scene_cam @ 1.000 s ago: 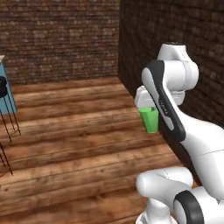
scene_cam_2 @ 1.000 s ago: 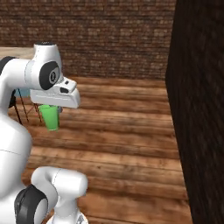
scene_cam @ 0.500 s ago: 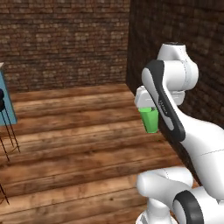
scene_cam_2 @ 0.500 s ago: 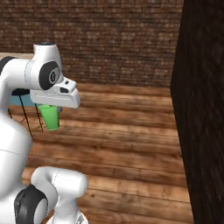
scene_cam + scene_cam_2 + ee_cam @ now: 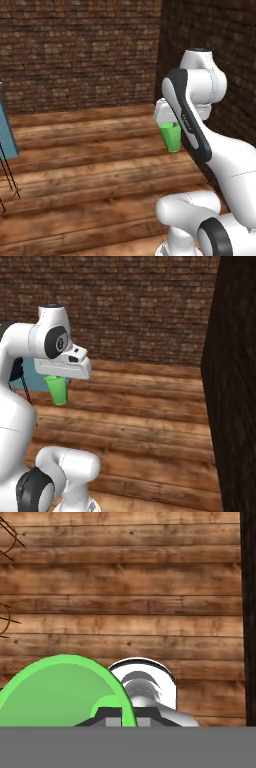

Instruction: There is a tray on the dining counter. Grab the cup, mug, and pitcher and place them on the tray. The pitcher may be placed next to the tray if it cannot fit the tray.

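My gripper (image 5: pixel 169 126) is shut on the cup (image 5: pixel 171 136), a bright green tapered tumbler, and holds it upright in the air in front of my arm, well above the wooden floor. From the right base the cup (image 5: pixel 57 390) hangs just under the white hand, with the gripper (image 5: pixel 56 379) at its rim. The hand view looks down past the cup's green rim (image 5: pixel 55 689), gripped at its right edge by the dark fingertips (image 5: pixel 112 716). The tray, the mug and the pitcher are out of view.
A brown plank floor (image 5: pixel 90 170) stretches to a brick back wall (image 5: pixel 80 50). A dark brick wall (image 5: pixel 235 381) stands close on the right. At the left edge the dining counter's blue side (image 5: pixel 7 125) and thin dark stool legs (image 5: pixel 10 175) show.
The back wall has come nearer in both base views, so the base has driven forward. The arm keeps its pose and the cup stays in the shut gripper.
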